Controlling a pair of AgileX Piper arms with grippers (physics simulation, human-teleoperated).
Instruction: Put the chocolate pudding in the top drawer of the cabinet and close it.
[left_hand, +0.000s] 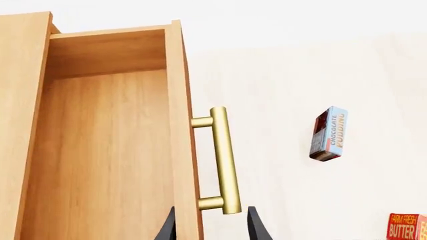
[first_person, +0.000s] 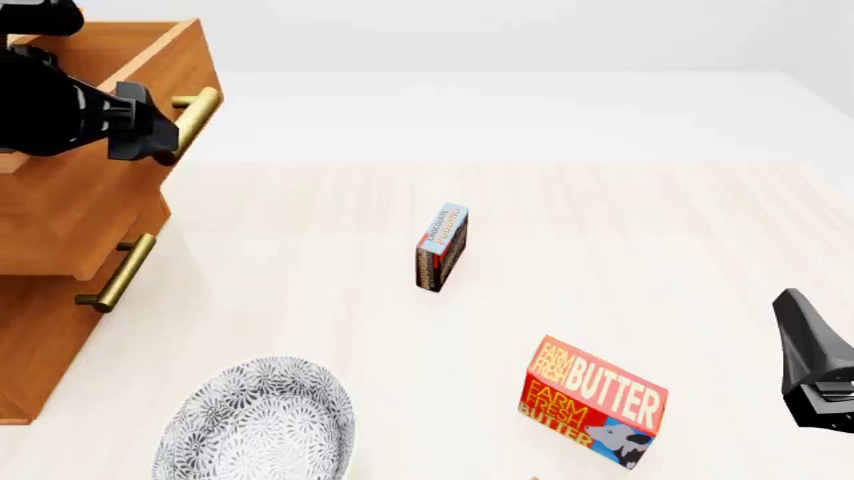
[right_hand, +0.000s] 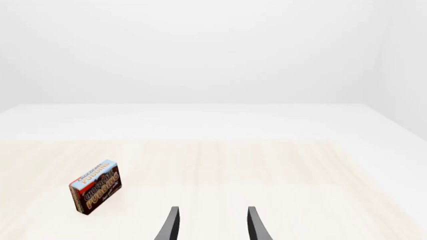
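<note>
The chocolate pudding (first_person: 442, 247) stands on edge mid-table, blue face up; it also shows in the left wrist view (left_hand: 329, 133) and the right wrist view (right_hand: 95, 186). The cabinet (first_person: 54, 330) is at the far left with its top drawer (first_person: 167, 60) pulled out, and the drawer's inside (left_hand: 100, 150) holds nothing. My left gripper (first_person: 158, 135) is open at the drawer's brass handle (left_hand: 224, 160), fingertips (left_hand: 257, 225) just short of the bar's end. My right gripper (right_hand: 212, 225) is open and holds nothing, low at the right edge (first_person: 798, 320), well apart from the pudding.
A red-orange butter box (first_person: 594, 402) lies on the near table between the pudding and the right gripper. A patterned grey plate (first_person: 260, 425) sits near the front, beside the cabinet. The lower drawer's handle (first_person: 118, 270) sticks out below the open drawer.
</note>
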